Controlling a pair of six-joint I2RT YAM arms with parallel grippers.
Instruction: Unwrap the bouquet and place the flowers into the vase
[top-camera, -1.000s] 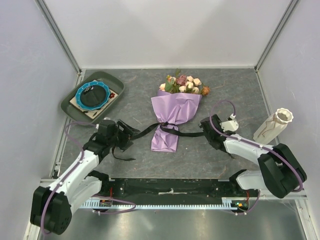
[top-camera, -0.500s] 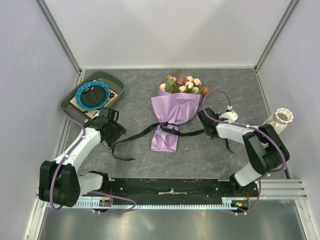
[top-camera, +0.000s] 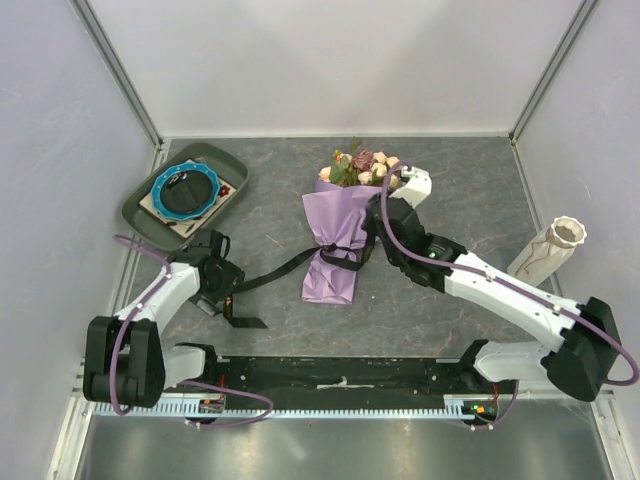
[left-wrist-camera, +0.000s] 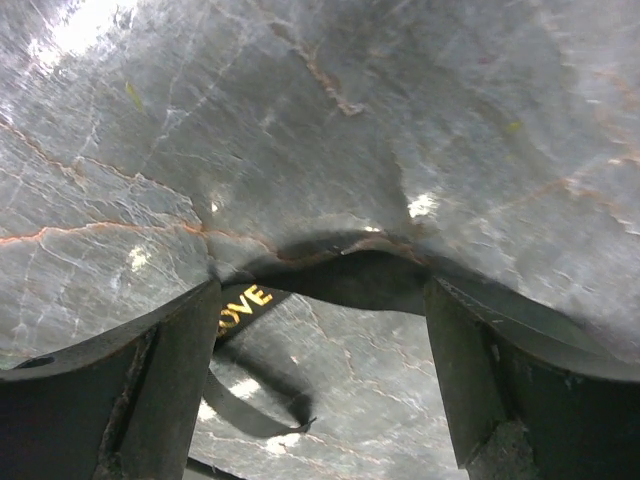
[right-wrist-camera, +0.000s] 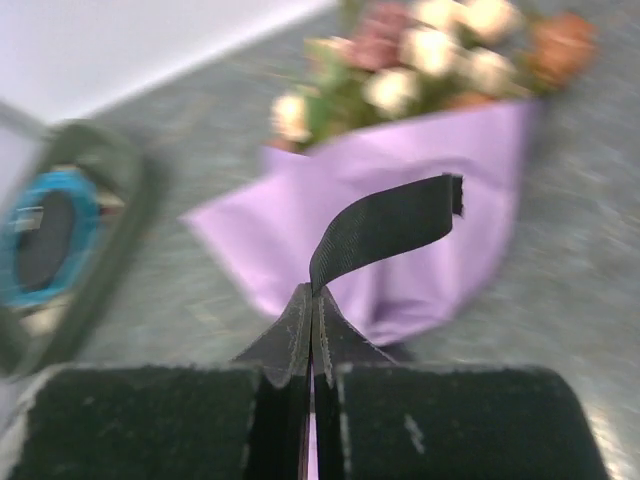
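The bouquet (top-camera: 350, 225) lies mid-table in lilac paper, its flowers (top-camera: 365, 165) pointing to the back and a black ribbon (top-camera: 338, 250) tied round its waist. My right gripper (top-camera: 368, 238) hangs just right of the knot. In the right wrist view it (right-wrist-camera: 312, 298) is shut on the ribbon's right tail (right-wrist-camera: 385, 228), which curls up from the fingertips. My left gripper (top-camera: 228, 286) stands open low over the left tail. In the left wrist view that tail (left-wrist-camera: 340, 272) crosses between the wide-apart fingers (left-wrist-camera: 160, 380). The cream vase (top-camera: 546, 250) stands upright near the right wall.
A dark green tray (top-camera: 139, 204) holding a blue-rimmed ring (top-camera: 185, 190) sits at the back left. A loose end of ribbon (top-camera: 245, 321) lies on the grey table in front of the left gripper. Walls close in the table on both sides and at the back.
My right gripper shut on the ribbon's right tail and swung left and up beside the bouquet. My left gripper, still open, drew slightly toward the near edge.
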